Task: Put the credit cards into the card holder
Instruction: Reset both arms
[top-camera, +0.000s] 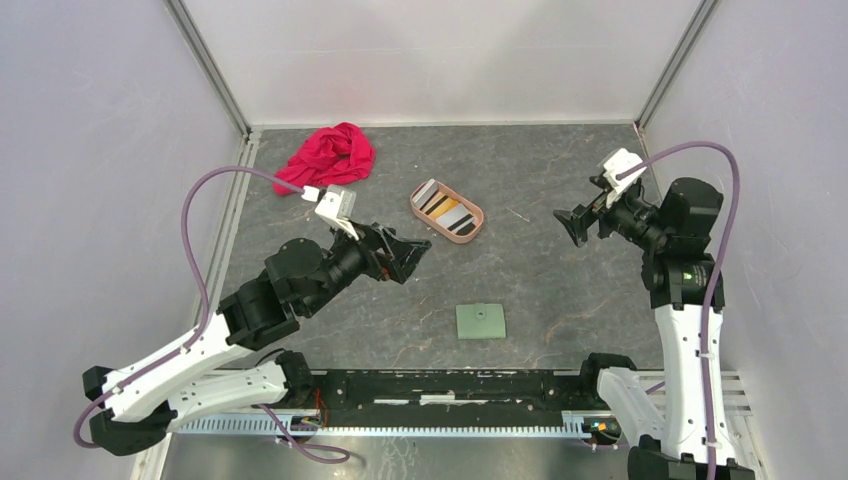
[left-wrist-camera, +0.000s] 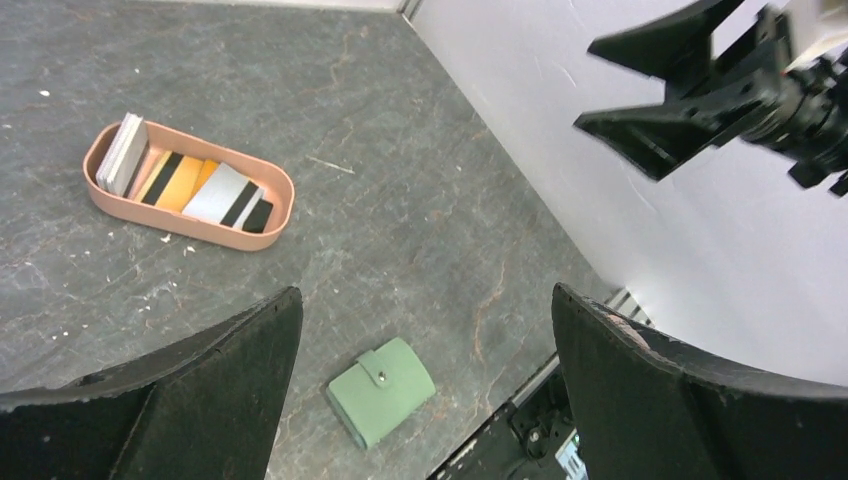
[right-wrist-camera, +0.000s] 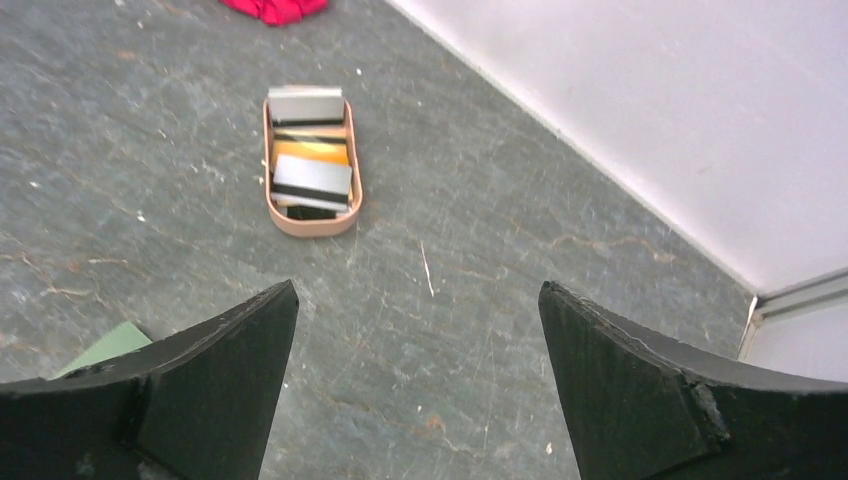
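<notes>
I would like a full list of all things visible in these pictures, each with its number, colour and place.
credit cards: several, exact count unclear; orange, grey, white, some with a dark stripe; inside the tray.
tray: one; pinkish-tan; towards the far middle of the table.
card holder: one; sage green, snapped closed; flat on the table, nearer the arms.
cloth: one; red; crumpled, far left.
table: one; dark grey, veined.
left gripper: one; black; open, empty, above the table.
right gripper: one; black; open, empty, raised at right.
</notes>
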